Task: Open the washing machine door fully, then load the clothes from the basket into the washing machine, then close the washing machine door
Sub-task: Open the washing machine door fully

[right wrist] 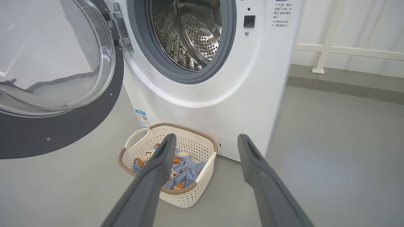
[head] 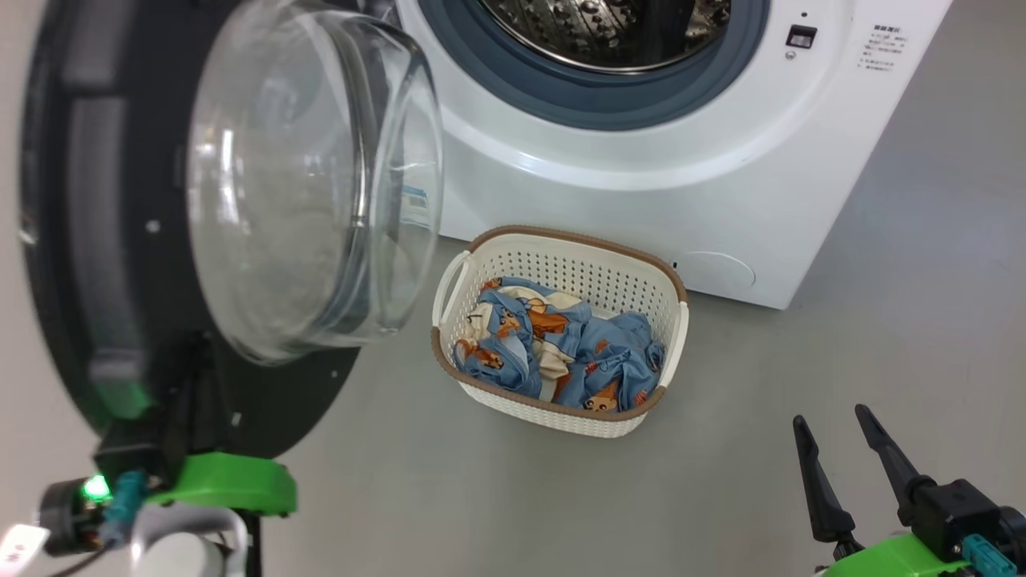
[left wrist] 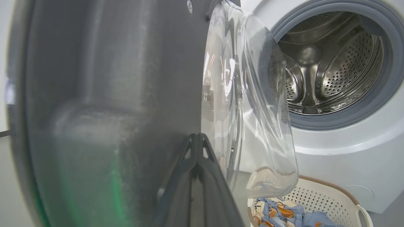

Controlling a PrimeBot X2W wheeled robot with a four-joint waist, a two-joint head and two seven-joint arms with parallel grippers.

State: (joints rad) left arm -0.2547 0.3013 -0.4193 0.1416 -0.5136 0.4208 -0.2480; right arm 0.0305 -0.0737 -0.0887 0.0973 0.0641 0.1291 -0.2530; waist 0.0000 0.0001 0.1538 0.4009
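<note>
Head view, left jaws closed against washing machine door [head: 88, 240], right jaws wide

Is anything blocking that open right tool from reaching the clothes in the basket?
Nothing visible. The right tool hangs open above bare floor, apart from the basket, whose open top leaves the clothes exposed. The washing machine door is swung out to the left, clear of that path.

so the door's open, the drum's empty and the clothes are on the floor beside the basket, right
Not quite: the clothes lie inside the basket, as the head view shows. The door is open and the drum empty.
</note>
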